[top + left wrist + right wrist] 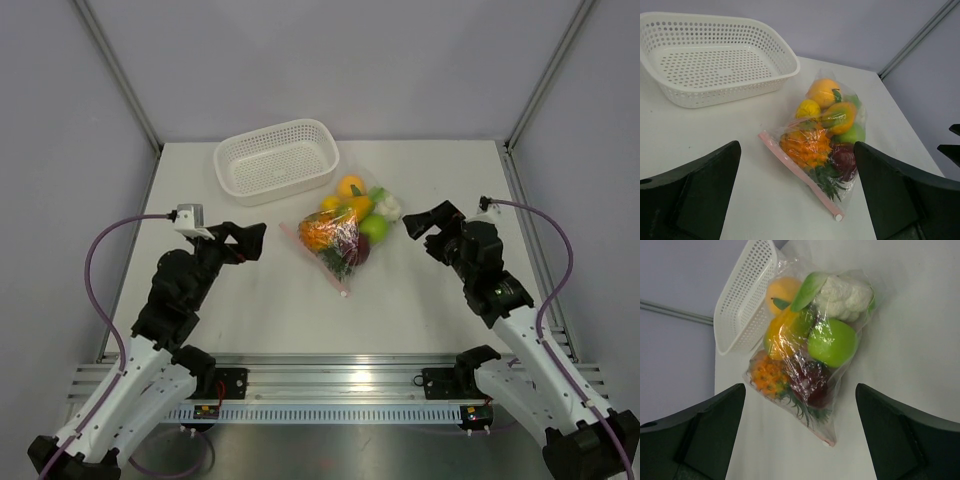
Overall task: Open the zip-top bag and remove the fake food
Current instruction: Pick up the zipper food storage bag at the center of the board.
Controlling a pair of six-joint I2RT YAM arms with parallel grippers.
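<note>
Standing at the near edge of the flat white table, I see two black robot arms, one at each side, both bent towards the middle. The left fingers are spread wide with nothing between them, and they hang above the table at the left of the bag. The right fingers are spread wide too, also holding nothing, at the right of the bag and apart from it.

At the far side of the table rests the white perforated plastic basket, a rounded rectangle, and it is upright.

Just beside its near right corner lies the clear crinkly zip-top bag, flat on the table, between the two pairs of fingers. No finger touches it.

All the bright plastic fake food is inside this bag: an orange pineapple with dark green leaves, a round green apple, an orange fruit at the end nearest the basket, a white cauliflower, a dark red piece and a small yellow piece.

The pink zip strip runs along the bag's left edge, ending in a small white tip.
</note>
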